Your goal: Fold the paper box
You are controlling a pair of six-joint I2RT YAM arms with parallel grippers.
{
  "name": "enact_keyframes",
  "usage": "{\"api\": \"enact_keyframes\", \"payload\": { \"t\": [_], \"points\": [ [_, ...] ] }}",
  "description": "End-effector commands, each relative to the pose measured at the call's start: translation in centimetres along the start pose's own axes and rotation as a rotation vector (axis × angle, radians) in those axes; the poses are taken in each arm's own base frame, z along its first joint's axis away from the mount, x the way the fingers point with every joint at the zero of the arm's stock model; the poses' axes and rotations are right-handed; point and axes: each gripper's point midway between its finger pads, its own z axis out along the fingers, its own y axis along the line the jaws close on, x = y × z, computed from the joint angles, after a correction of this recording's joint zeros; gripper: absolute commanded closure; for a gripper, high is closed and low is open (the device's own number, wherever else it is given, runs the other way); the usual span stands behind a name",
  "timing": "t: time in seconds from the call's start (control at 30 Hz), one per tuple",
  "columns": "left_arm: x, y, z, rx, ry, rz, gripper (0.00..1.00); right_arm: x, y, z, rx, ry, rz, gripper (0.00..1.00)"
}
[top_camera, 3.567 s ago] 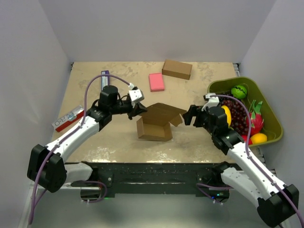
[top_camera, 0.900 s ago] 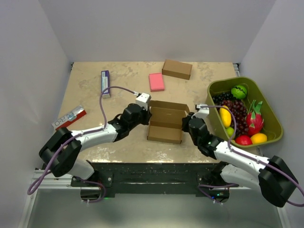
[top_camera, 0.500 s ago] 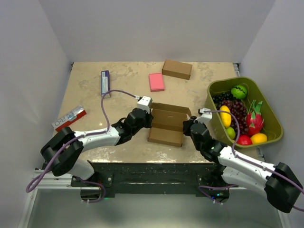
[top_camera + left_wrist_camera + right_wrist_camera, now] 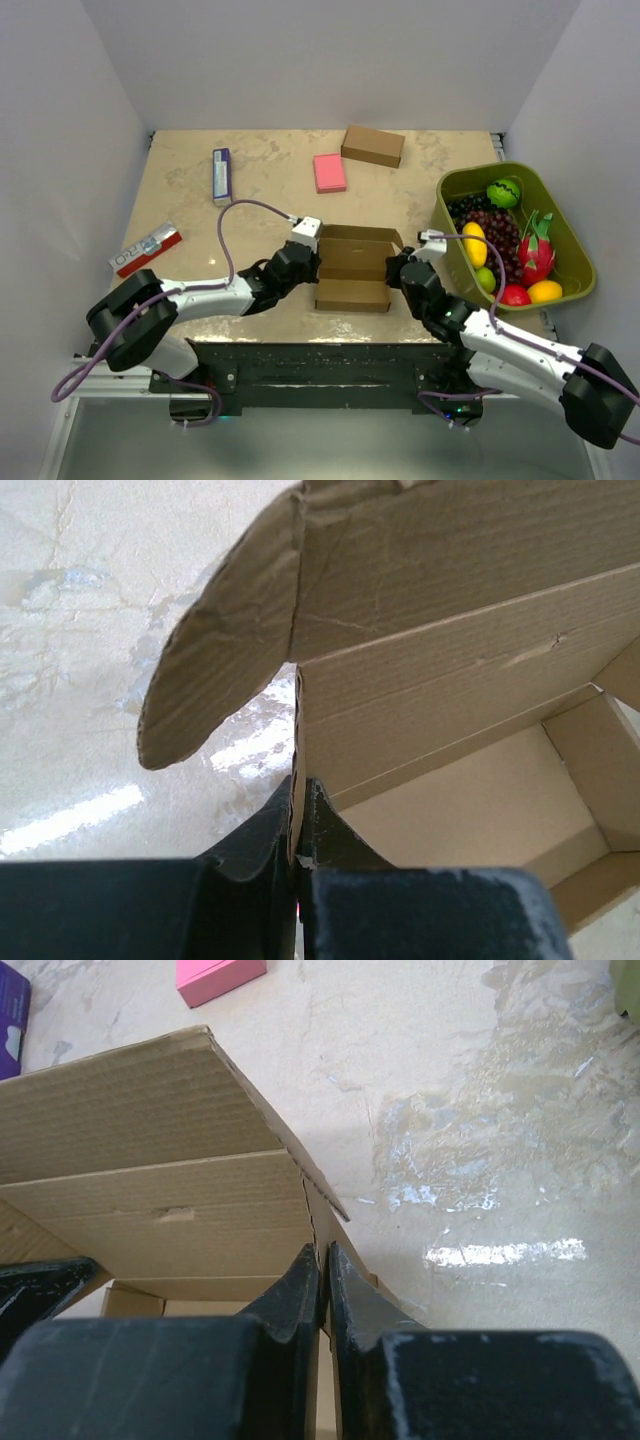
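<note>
The paper box [image 4: 352, 268], plain brown cardboard, stands open-topped near the table's front middle, its lid flap raised at the back. My left gripper [image 4: 314, 262] is shut on the lid's left side flap, one finger inside and one outside; a rounded side flap [image 4: 215, 650] sticks out to the left. My right gripper [image 4: 393, 268] is shut on the right side flap in the same way. In the right wrist view the paper box [image 4: 150, 1170] shows its lid panel leaning over the inside.
A ready-made brown box [image 4: 373, 146] and a pink block [image 4: 329, 172] lie at the back. A purple packet [image 4: 221, 175] and a red-and-white packet [image 4: 146, 248] lie to the left. At the right stands a green bin [image 4: 560, 215] of toy fruit.
Both grippers have moved in from either side and now pinch the lid's two side flaps. The box has slid toward the front edge and squared up.
</note>
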Motion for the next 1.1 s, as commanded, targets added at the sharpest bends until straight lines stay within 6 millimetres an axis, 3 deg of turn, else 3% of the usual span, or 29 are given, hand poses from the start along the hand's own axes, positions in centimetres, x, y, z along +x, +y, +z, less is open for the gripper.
{"api": "enact_keyframes", "payload": {
  "t": [0.0,0.13,0.4,0.47,0.5,0.57,0.63,0.7,0.73,0.83,1.07],
  "points": [
    [-2.2,-1.3,-0.5,0.042,-0.055,0.059,0.97,-0.1,2.7,0.3,-0.082,0.000,0.030,0.96],
    [-4.0,-0.6,0.3,-0.007,-0.095,0.124,0.99,-1.7,4.4,1.2,-0.100,-0.049,0.025,0.97],
    [-9.5,1.2,1.8,-0.030,-0.227,0.166,1.00,-4.6,7.4,3.7,-0.104,-0.151,-0.017,1.00],
    [-9.6,1.2,2.1,-0.013,-0.232,0.187,0.96,-5.4,7.8,4.0,-0.095,-0.184,-0.018,1.00],
    [-9.9,1.4,2.2,-0.010,-0.243,0.187,0.93,-5.1,7.7,4.4,-0.085,-0.182,-0.028,1.00],
    [-9.4,1.6,2.6,0.005,-0.224,0.190,0.77,-5.2,7.6,4.8,-0.070,-0.199,-0.024,1.00],
    [-9.2,2.1,2.6,0.009,-0.211,0.186,0.53,-4.5,7.3,5.3,-0.056,-0.195,-0.029,1.00],
    [-8.9,2.5,2.3,0.007,-0.206,0.185,0.41,-4.1,7.2,5.5,-0.054,-0.189,-0.030,1.00],
    [-9.3,2.4,1.7,0.015,-0.220,0.182,0.30,-3.6,7.0,5.7,-0.048,-0.182,-0.036,1.00],
    [-9.5,2.9,0.5,0.032,-0.228,0.189,0.16,-3.7,7.0,5.6,-0.053,-0.184,-0.041,1.00],
    [-10.8,5.1,-1.4,0.163,-0.217,0.169,0.06,-3.9,7.2,5.3,-0.078,-0.187,-0.068,0.99]
  ]
}}
